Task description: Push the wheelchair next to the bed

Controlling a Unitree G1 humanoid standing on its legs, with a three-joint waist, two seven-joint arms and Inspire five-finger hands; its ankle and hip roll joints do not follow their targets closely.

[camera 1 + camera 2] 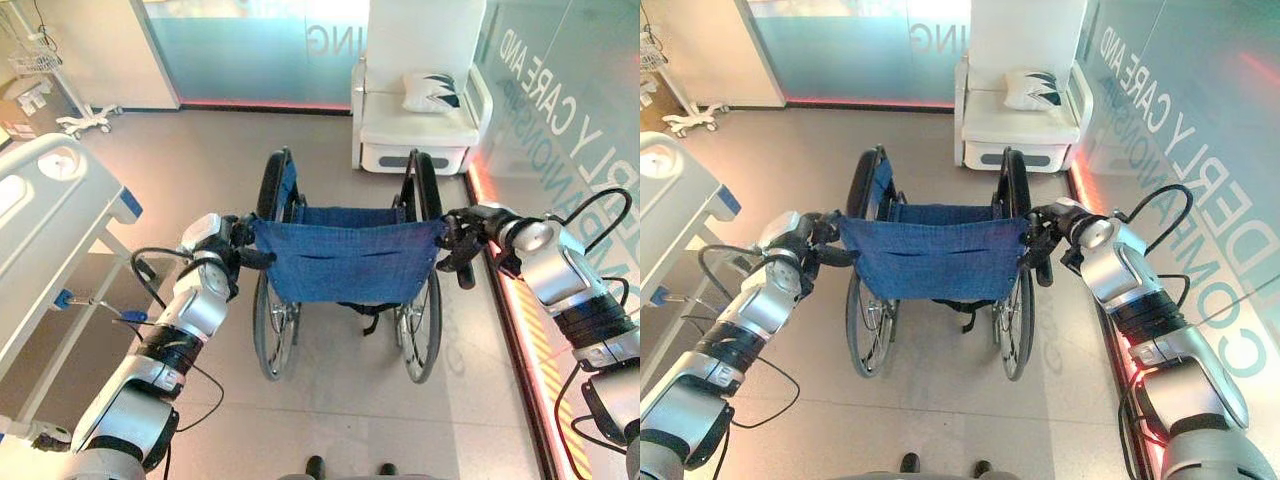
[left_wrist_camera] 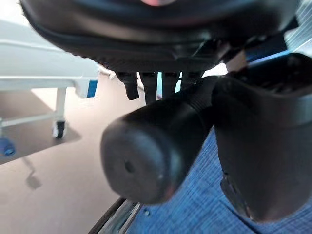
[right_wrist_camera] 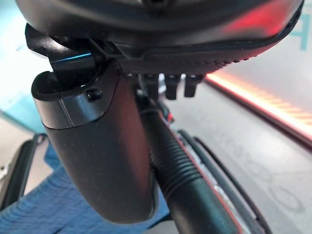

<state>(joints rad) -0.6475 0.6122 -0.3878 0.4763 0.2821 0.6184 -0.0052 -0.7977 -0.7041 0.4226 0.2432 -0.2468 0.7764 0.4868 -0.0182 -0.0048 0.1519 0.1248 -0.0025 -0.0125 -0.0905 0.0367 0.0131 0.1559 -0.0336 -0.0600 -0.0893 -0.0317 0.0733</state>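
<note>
So the bed (image 1: pixel 45 200) takes up the robot's left side, white frame with a blue corner piece, standing well apart from the wheelchair with open floor (image 1: pixel 350 420) in between. Straight ahead against the far glass wall (image 1: pixel 250 50) there's a white armchair (image 1: pixel 420 90) with a patterned cushion (image 1: pixel 432 90) propped on its seat.

The wheelchair (image 1: pixel 345 260) sits in the middle of the floor, back toward the robot, blue fabric backrest (image 1: pixel 932 258) stretched between the two big wheels. It's facing the armchair, not turned to the bed.

The left hand (image 1: pixel 238 245) is at the left push handle (image 2: pixel 156 156), and in the left wrist view the black rubber grip runs right through the palm with the thumb on one side and the fingers still open on the other, so it's not yet clenched around that handle. The right hand (image 1: pixel 1040 245) is the same deal on the other side: in the right wrist view the ribbed right push handle (image 3: pixel 180 175) passes between thumb and fingers, not yet grasped.

Way off in the far left corner there's a white wheeled stand (image 1: pixel 85 120).
</note>
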